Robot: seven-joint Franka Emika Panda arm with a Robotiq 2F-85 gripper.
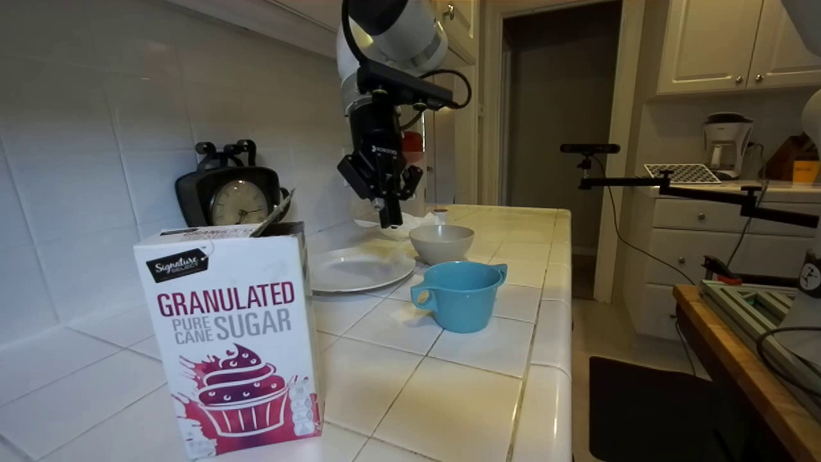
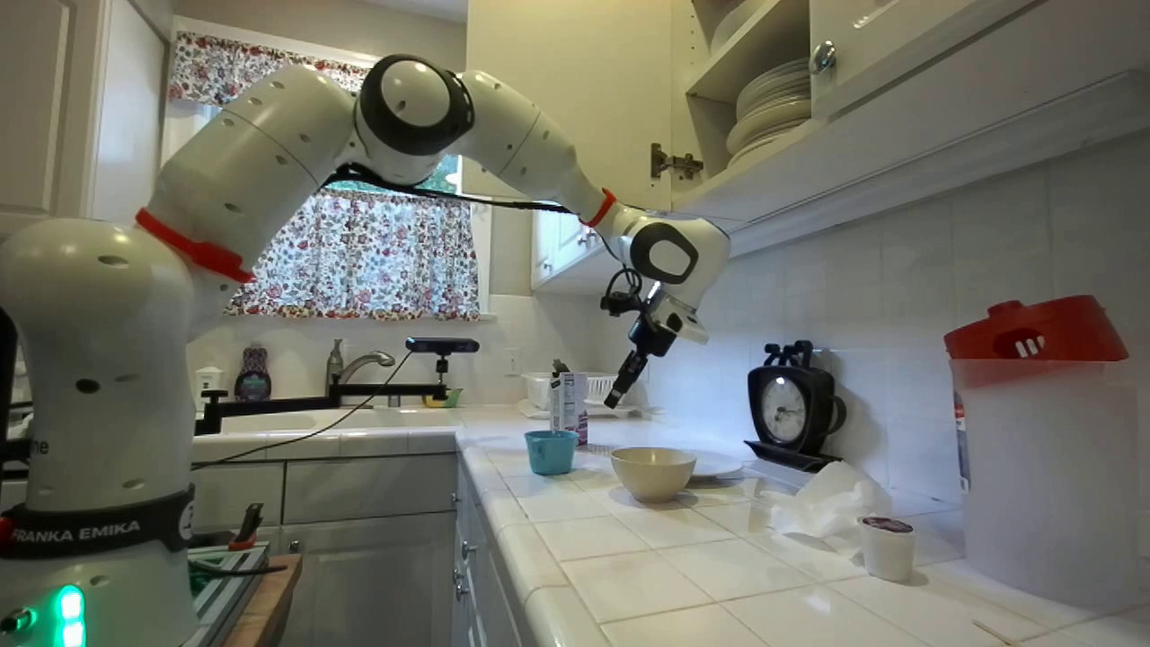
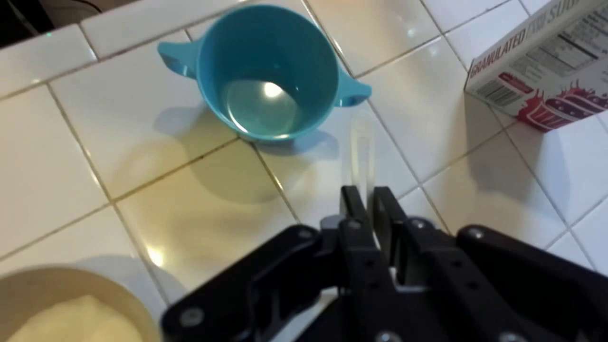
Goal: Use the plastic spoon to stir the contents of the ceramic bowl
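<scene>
The gripper (image 3: 366, 192) is clenching a plastic spoon (image 3: 363, 152) above the tiled counter (image 3: 199, 213), the ceramic bowl (image 1: 442, 246) with pale contents (image 3: 78, 323) is standing beside the white plate (image 1: 359, 271), a 2-handled blue cup (image 1: 467, 305) is sitting near, the sugar box (image 1: 234, 366) is standing farther.

On the counter (image 1: 462, 398), one bowl (image 2: 653, 478), one cup (image 1: 465, 301), one sugar box (image 1: 231, 346); apparently one spoon (image 3: 363, 152).

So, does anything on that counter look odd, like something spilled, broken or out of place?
Two untidy spots, though no obvious spill or break. A crumpled white sheet lies loose near the red-lidded container, looking like litter. And the sugar box has its top flap sticking up, so it seems open.
</scene>
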